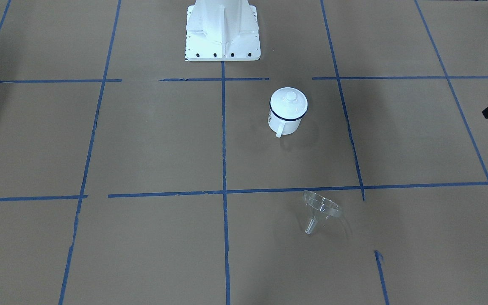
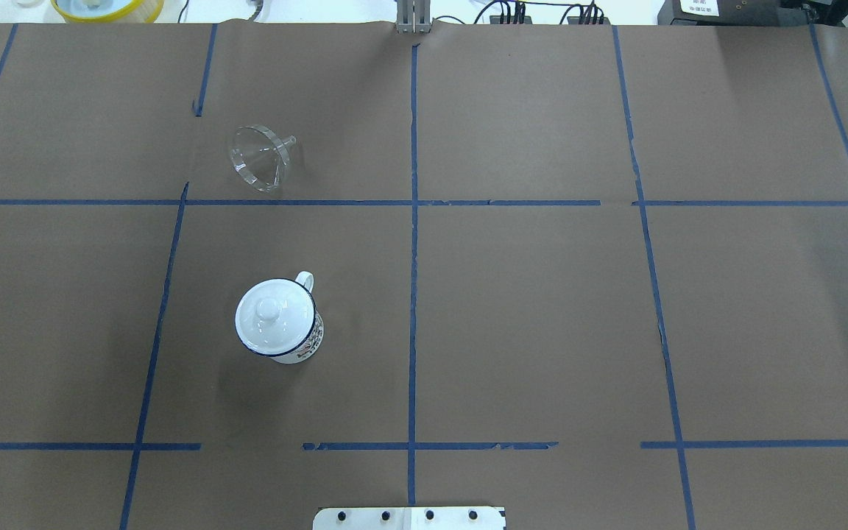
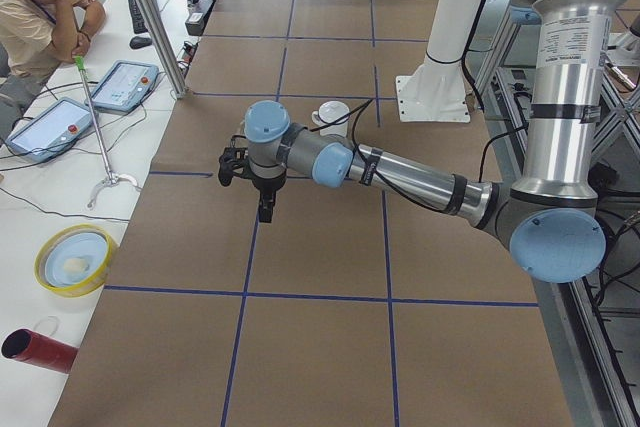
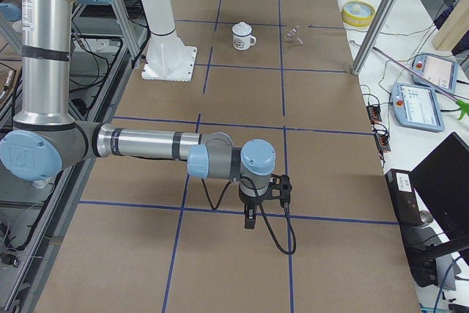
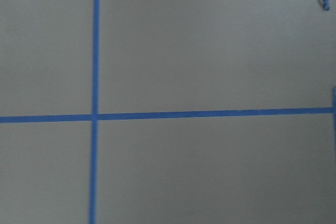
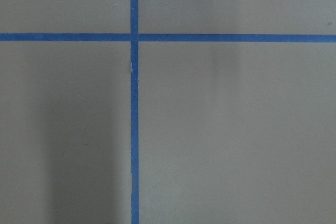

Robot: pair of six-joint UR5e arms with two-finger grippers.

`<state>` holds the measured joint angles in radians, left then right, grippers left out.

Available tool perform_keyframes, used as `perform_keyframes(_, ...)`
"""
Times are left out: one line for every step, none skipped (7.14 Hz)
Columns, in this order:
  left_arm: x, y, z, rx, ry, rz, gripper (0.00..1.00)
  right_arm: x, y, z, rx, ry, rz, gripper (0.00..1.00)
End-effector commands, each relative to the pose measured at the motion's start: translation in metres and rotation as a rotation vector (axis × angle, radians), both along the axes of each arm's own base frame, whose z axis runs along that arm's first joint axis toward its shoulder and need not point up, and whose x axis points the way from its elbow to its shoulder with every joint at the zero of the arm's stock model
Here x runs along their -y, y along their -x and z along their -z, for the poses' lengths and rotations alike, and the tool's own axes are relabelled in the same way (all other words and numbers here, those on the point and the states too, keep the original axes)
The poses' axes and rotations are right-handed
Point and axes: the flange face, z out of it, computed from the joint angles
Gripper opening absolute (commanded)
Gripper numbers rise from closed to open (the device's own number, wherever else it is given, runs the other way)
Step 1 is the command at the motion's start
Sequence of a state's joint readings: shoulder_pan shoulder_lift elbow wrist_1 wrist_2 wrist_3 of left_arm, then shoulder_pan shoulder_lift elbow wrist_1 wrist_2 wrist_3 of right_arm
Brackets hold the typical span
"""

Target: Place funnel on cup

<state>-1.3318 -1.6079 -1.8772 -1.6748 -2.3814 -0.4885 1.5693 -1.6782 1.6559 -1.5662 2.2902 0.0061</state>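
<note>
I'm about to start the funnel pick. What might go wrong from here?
1. The funnel lies on its side. It is clear and round, so it may roll or slip when pinched by its rim.
2. A lid covers the cup, so the spout cannot drop in. Rested on the lid's knob, the funnel would likely tip off.

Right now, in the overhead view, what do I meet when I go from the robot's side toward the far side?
Robot base → cup → funnel → yellow bowl.
</note>
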Motion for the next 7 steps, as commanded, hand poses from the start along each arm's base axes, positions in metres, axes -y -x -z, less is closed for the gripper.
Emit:
perform_keyframes(-0.014, -0.095, 0.070, -0.014, 0.080, 0.042, 1.00, 0.000, 0.000, 0.000, 0.000, -0.001, 0.000, 1.00)
perform_keyframes(-0.019, -0.141, 0.102, -0.051, 0.160, 0.071, 1.00, 0.000, 0.000, 0.000, 0.000, 0.001, 0.000, 1.00)
perform_keyframes(-0.018, -0.183, 0.139, -0.064, 0.171, 0.100, 1.00, 0.000, 0.000, 0.000, 0.000, -0.001, 0.000, 1.00)
perform_keyframes(-0.024, -0.219, 0.168, -0.084, 0.210, 0.113, 0.99, 0.000, 0.000, 0.000, 0.000, -0.001, 0.000, 1.00)
perform_keyframes(-0.038, -0.266, 0.194, -0.067, 0.222, 0.090, 0.96, 0.000, 0.000, 0.000, 0.000, -0.001, 0.000, 1.00)
perform_keyframes(-0.041, -0.299, 0.226, -0.019, 0.243, 0.101, 0.96, 0.000, 0.000, 0.000, 0.000, -0.001, 0.000, 1.00)
perform_keyframes(-0.053, -0.309, 0.245, -0.011, 0.252, 0.078, 0.96, 0.000, 0.000, 0.000, 0.000, -0.001, 0.000, 1.00)
